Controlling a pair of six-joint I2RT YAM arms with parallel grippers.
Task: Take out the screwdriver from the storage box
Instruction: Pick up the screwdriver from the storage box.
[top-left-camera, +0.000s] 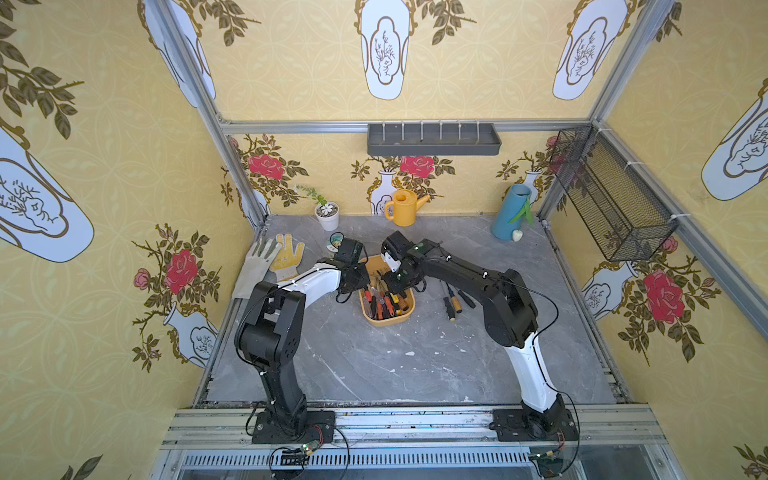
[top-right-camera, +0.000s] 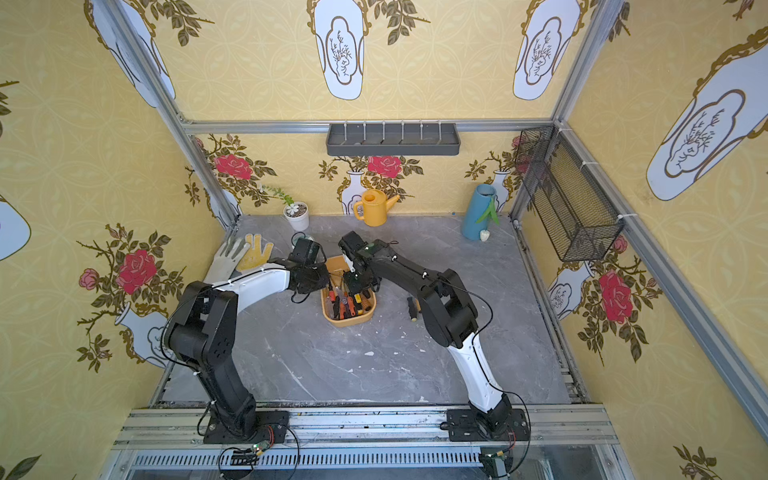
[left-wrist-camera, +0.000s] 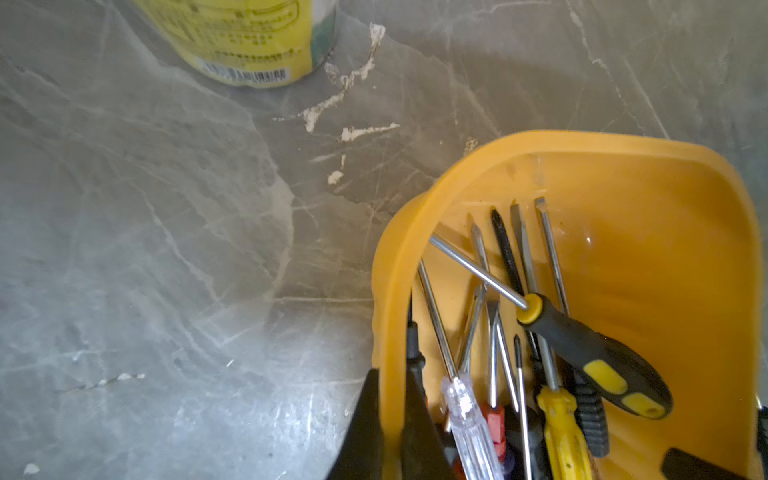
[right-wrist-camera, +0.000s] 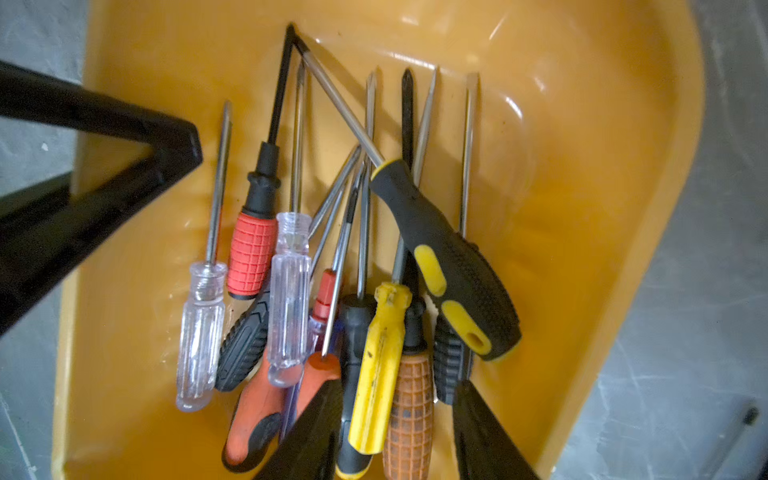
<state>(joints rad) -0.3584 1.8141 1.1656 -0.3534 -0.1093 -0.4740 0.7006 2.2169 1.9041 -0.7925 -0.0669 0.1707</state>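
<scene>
The storage box (top-left-camera: 387, 321) (top-right-camera: 350, 322) is a shallow yellow-orange tub in the middle of the table, with several screwdrivers (right-wrist-camera: 374, 291) heaped inside. A black screwdriver with yellow patches (right-wrist-camera: 451, 257) (left-wrist-camera: 594, 357) lies slantwise on top of the heap. My left gripper (left-wrist-camera: 392, 419) is shut on the box's left wall (left-wrist-camera: 390, 291), one finger outside and one inside. My right gripper (right-wrist-camera: 399, 419) hangs open just over the handle ends. A yellow handle (right-wrist-camera: 380, 365) and an orange-brown handle (right-wrist-camera: 409, 407) lie between its fingers (right-wrist-camera: 482, 432).
Three screwdrivers (top-left-camera: 455, 301) lie on the table right of the box. A yellow can (left-wrist-camera: 245, 37) and gloves (top-left-camera: 274, 257) are at the left. A potted plant (top-left-camera: 327, 214), watering can (top-left-camera: 405, 207) and blue vase (top-left-camera: 510, 212) line the back wall.
</scene>
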